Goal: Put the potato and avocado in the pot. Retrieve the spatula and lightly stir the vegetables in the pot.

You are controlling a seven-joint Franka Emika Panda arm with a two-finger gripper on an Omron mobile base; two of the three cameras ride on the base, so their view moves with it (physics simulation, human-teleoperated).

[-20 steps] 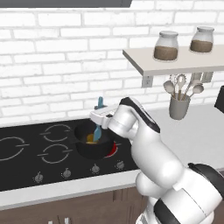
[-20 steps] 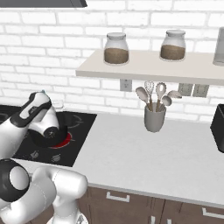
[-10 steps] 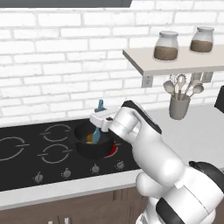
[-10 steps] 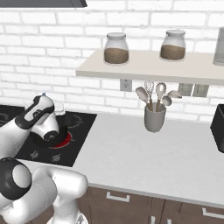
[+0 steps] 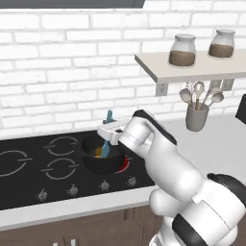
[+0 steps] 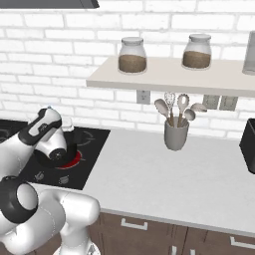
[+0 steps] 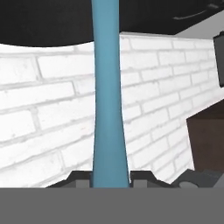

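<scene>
The black pot [image 5: 98,161] stands on the front right burner of the cooktop [image 5: 29,166]. My gripper [image 5: 112,133] hovers over the pot's rim, shut on the teal-blue spatula [image 5: 106,137]. The handle sticks up past the hand and the blade reaches down into the pot. Beside the blade, inside the pot, lies the yellow-orange potato [image 5: 98,152]. I cannot make out the avocado; the blade and pot wall hide that part. In the hand view the spatula [image 7: 107,109] handle runs straight up from between the fingertips [image 7: 81,177] of my gripper [image 7: 109,179].
The burner [image 5: 125,164] under the pot glows red. A grey holder with beige spoons and ladles [image 5: 196,117] [image 6: 176,135] stands on the counter to the right, under a shelf [image 5: 192,72] with two jars. A dark appliance [image 6: 249,144] sits at the far right.
The hand with the spatula has shifted only slightly over the pot, and the handle top has dipped a little. The grip is unchanged.
</scene>
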